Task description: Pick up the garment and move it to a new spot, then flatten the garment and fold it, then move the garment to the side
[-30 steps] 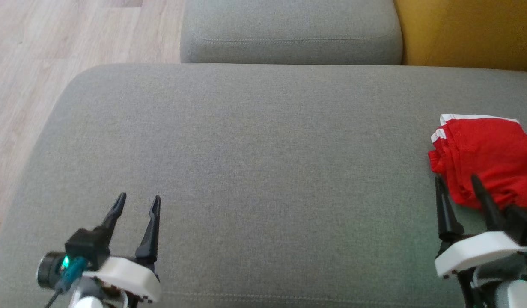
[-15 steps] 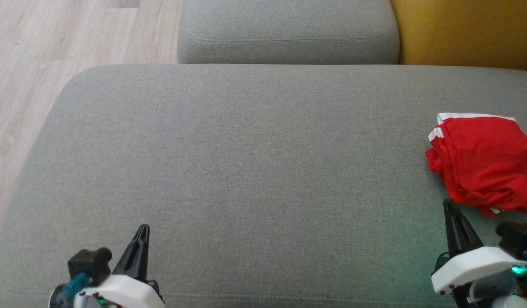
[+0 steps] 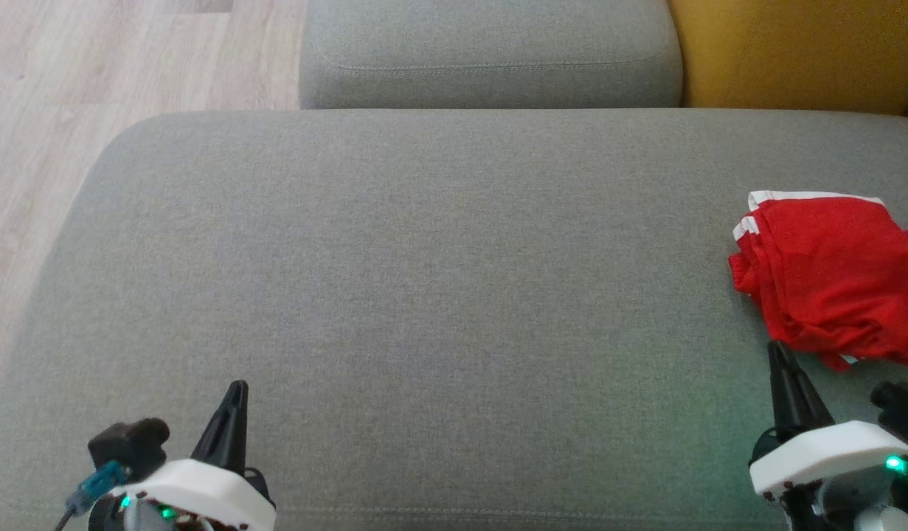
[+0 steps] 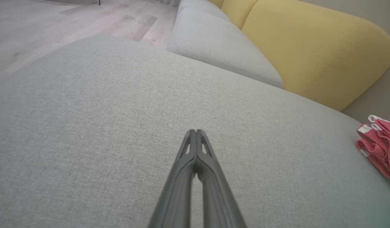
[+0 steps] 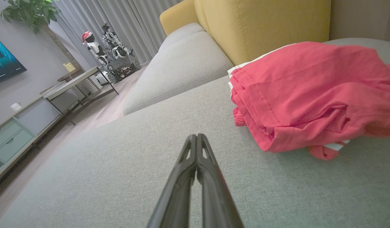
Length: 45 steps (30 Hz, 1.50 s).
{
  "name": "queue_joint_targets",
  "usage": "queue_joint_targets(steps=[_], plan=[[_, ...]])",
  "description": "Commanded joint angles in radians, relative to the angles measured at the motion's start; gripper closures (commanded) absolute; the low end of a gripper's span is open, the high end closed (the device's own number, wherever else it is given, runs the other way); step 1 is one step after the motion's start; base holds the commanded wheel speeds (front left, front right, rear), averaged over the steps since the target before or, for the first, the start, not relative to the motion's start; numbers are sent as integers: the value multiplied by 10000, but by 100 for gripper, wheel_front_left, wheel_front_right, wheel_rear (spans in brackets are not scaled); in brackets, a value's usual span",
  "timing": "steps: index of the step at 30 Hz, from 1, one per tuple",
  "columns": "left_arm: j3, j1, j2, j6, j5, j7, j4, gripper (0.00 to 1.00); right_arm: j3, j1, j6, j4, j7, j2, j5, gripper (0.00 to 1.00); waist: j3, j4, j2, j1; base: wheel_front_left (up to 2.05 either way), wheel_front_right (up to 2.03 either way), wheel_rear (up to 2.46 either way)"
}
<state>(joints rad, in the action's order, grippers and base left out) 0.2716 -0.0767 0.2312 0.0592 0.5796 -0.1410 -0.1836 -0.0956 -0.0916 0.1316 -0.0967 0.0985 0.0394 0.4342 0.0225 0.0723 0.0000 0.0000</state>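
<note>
The garment is red with white trim and lies folded in layers at the right of the grey cushion; it also shows in the right wrist view as the garment and far right in the left wrist view as the garment. My right gripper is shut and empty, its tip just short of the cloth's near edge; its fingers meet at the right gripper. My left gripper is shut and empty at the cushion's near left, far from the cloth, seen closed at the left gripper.
A second grey cushion sits behind, with a yellow backrest at the back right. Wooden floor lies off the left edge. A TV stand, side table and small robots stand across the room.
Both grippers closed from open and drew back toward the near edge. The right gripper pulled off the garment, which stays on the cushion. The camera shifted slightly.
</note>
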Motion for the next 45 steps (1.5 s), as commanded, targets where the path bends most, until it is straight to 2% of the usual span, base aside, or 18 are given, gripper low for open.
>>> queue_joint_targets(steps=[1,45], plan=[[-321,565,51,-125,283,49,247,100,-15,511,-2,265,-11,45,342,100,-4,-11,0,0,0,0,0],[-1788,1130,-696,-925,4901,1071,-125,100,-90,1180,-5,-521,61,73,5484,100,-118,-332,0,0,0,0,0]])
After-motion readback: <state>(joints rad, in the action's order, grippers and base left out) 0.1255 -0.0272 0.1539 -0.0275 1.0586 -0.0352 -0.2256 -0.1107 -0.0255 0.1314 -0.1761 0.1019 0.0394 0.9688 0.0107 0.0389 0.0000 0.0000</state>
